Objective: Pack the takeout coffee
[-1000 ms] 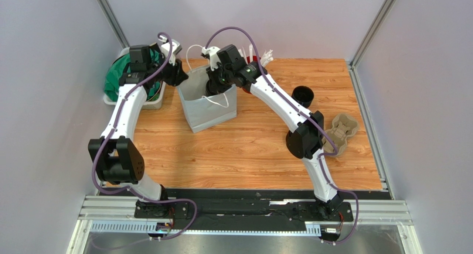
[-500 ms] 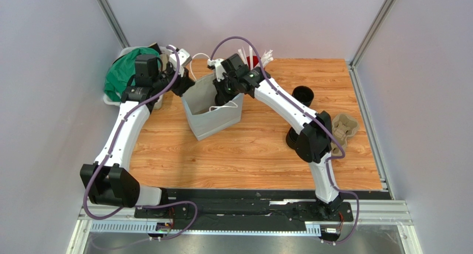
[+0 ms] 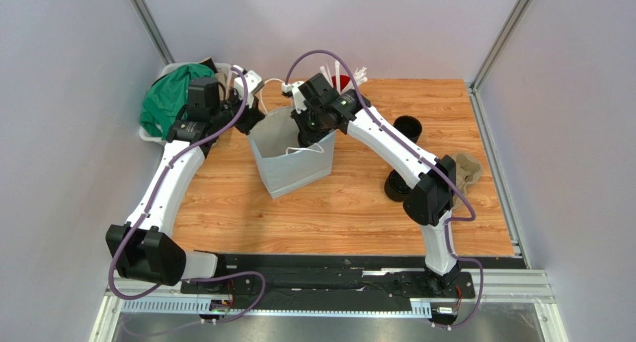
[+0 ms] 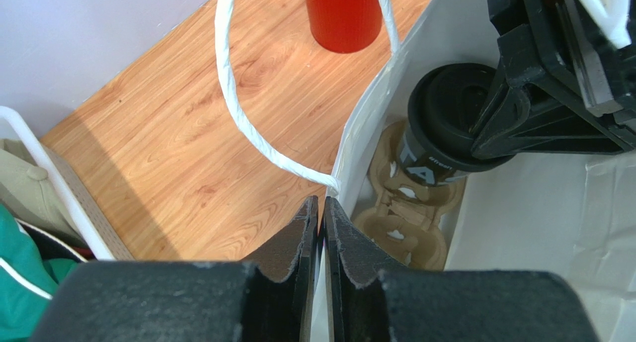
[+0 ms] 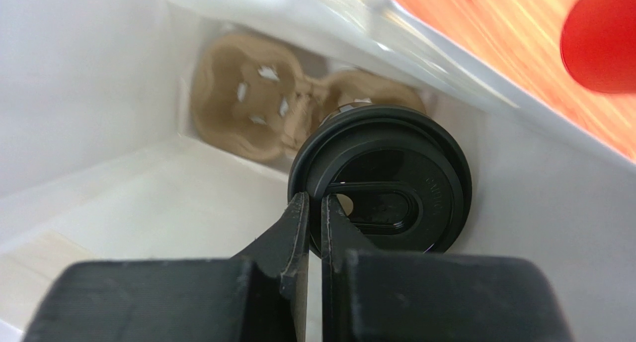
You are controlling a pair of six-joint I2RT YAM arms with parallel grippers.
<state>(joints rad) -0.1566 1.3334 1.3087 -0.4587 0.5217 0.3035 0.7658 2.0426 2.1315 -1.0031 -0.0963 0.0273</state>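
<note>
A white paper bag (image 3: 296,170) stands open at the back middle of the table. My left gripper (image 4: 322,210) is shut on the bag's left rim (image 4: 351,163), just below the handle (image 4: 230,96). My right gripper (image 5: 313,205) is down inside the bag, shut on the lid rim of a black takeout coffee cup (image 5: 384,179). The cup hangs over a brown pulp carrier (image 5: 250,96) lying on the bag's floor. Two more black cups show on the table: one (image 3: 407,126) at the right, the other (image 3: 396,186) partly hidden behind the right arm.
A red cup of white straws (image 3: 340,78) stands behind the bag. A second brown carrier (image 3: 468,170) lies at the right edge, partly behind the right arm. A white bin with green cloth (image 3: 173,100) sits at the back left. Grey walls enclose the table.
The left gripper has closed on the bag's rim. The bag has shifted right and toward the front. The right gripper has carried the cup with it.
</note>
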